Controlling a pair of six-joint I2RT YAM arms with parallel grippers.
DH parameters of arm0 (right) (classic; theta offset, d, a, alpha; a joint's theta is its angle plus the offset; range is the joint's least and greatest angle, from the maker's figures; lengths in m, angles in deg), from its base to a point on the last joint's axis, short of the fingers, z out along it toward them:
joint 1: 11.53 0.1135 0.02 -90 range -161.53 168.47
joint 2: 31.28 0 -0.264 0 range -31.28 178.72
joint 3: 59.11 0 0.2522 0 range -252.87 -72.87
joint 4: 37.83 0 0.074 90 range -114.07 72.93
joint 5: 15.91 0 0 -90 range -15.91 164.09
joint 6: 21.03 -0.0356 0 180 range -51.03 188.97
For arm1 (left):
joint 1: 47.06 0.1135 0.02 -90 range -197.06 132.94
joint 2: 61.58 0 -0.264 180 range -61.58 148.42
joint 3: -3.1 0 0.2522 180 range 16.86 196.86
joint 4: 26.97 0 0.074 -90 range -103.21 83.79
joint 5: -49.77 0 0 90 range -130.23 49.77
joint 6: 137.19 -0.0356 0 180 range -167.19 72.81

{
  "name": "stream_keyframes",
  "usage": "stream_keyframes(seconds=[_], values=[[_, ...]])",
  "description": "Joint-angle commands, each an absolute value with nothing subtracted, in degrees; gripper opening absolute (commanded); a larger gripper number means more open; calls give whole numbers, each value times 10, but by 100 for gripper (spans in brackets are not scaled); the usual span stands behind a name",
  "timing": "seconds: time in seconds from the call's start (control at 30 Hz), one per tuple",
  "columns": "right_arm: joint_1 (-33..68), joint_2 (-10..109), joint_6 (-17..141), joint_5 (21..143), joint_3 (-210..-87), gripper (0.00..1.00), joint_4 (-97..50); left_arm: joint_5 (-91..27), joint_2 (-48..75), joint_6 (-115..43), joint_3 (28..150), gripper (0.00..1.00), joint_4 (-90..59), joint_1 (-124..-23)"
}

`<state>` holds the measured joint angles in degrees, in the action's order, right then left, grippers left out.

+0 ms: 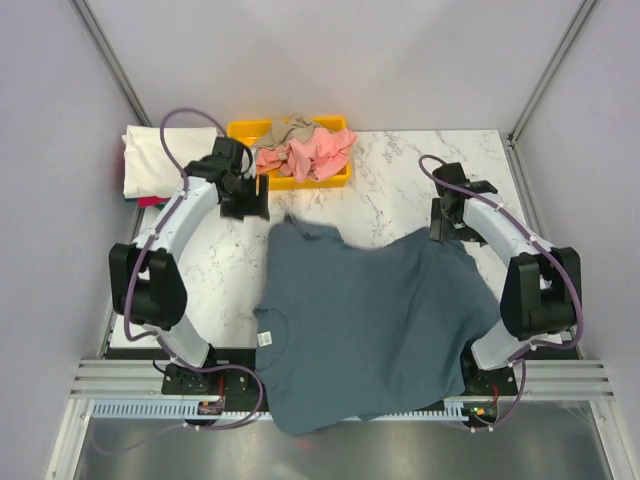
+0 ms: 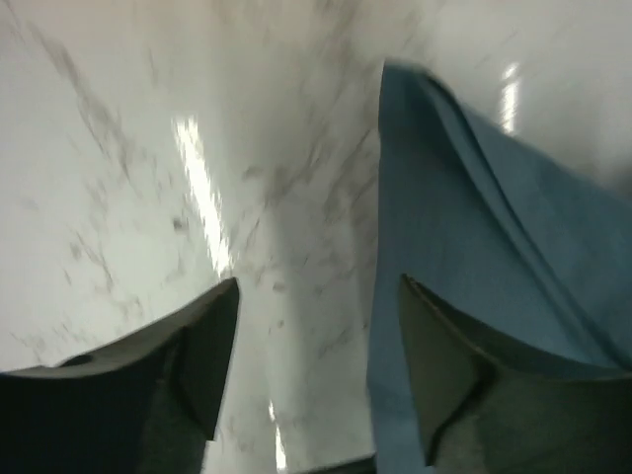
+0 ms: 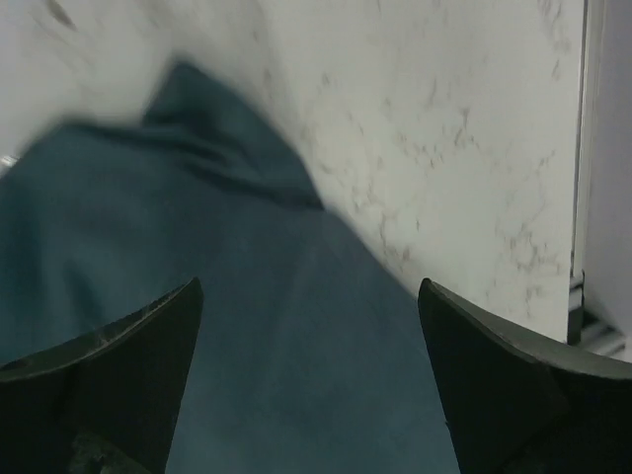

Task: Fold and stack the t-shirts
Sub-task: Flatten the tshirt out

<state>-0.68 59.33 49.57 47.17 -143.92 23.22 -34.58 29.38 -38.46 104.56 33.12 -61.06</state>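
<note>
Slate-blue t-shirt (image 1: 370, 330) lies spread mid-desk (image 1: 400, 190) for you, draping over the near edge, with your left gripper (image 2: 316, 296) open and empty beside its far-left corner and your right gripper (image 3: 311, 296) open above its far-right corner.

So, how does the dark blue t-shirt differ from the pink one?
The dark blue t-shirt lies spread out on the table; the pink t-shirt is crumpled in the yellow bin. The dark blue t-shirt covers a wide area and reaches past the table's near edge; the pink t-shirt is a small heap at the far side. Neither is folded.
</note>
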Motion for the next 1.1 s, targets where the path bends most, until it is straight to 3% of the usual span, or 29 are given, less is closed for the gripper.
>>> stream_keyframes(seconds=[0.0,0.03,0.13,0.4,0.6,0.7,0.8,0.93,1.07], values=[[-11,499,483,485,-1479,98,242,-336,216,-342,1041,78,378,-589],[-12,485,489,482,-1478,98,236,-338,208,-346,1031,84,372,-589],[-12,463,503,475,-1469,98,232,-359,170,-351,1015,85,368,-589],[-12,423,506,553,-1398,98,176,-316,36,-287,867,77,283,-613],[31,457,495,808,-1354,95,29,-347,25,-220,730,61,175,-724],[130,490,525,807,-1381,93,4,-350,-17,-196,656,55,133,-771],[205,558,562,773,-1438,87,5,-379,-85,-189,634,51,183,-776],[255,677,603,732,-1506,70,4,-503,-192,-207,671,52,276,-776],[293,775,640,712,-1597,68,16,-600,-284,-256,657,55,290,-775]])
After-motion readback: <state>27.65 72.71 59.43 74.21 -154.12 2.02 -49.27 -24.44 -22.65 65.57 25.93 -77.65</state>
